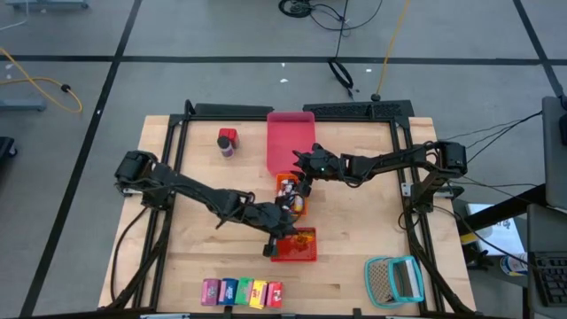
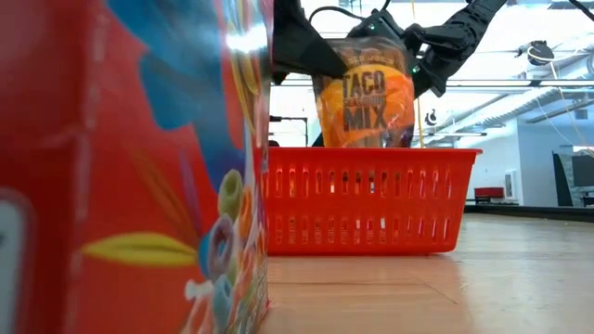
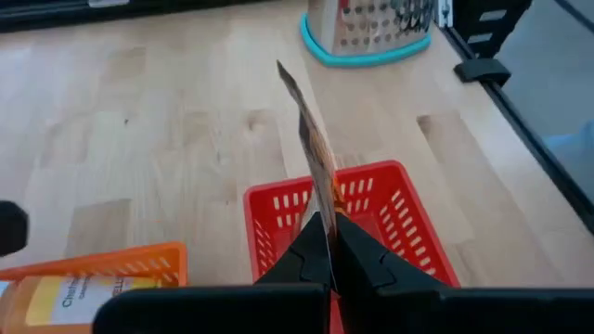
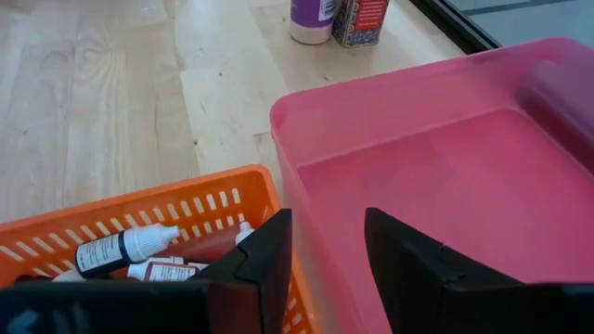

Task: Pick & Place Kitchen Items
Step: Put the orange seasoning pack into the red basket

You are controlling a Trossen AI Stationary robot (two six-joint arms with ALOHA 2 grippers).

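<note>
My left gripper (image 3: 327,232) is over the red basket (image 2: 371,199) and is shut on an orange "Taco Mix" packet (image 2: 364,93). The left wrist view shows the packet (image 3: 311,139) edge-on. My right gripper (image 4: 325,250) is open above the seam between the orange basket (image 4: 139,209) and the pink tray (image 4: 418,158), touching nothing. Tiny white-capped bottles (image 4: 125,248) lie in the orange basket. A row of small cartons (image 1: 239,291) stands by the near edge. The red container and jar (image 1: 228,140) stand left of the pink tray. My left gripper pinches the packet's upper edge (image 3: 323,215) between its two fingers, coming from above. The packet hangs upright below the fingers over the red basket (image 3: 399,213). Its lower end is hidden behind the basket's front wall (image 2: 371,223).
A teal-framed grater (image 1: 394,279) stands at the near right corner. A big red carton (image 2: 130,167) fills the left of the low view. Bare wood lies left of the baskets and between the red basket (image 1: 299,252) and the grater.
</note>
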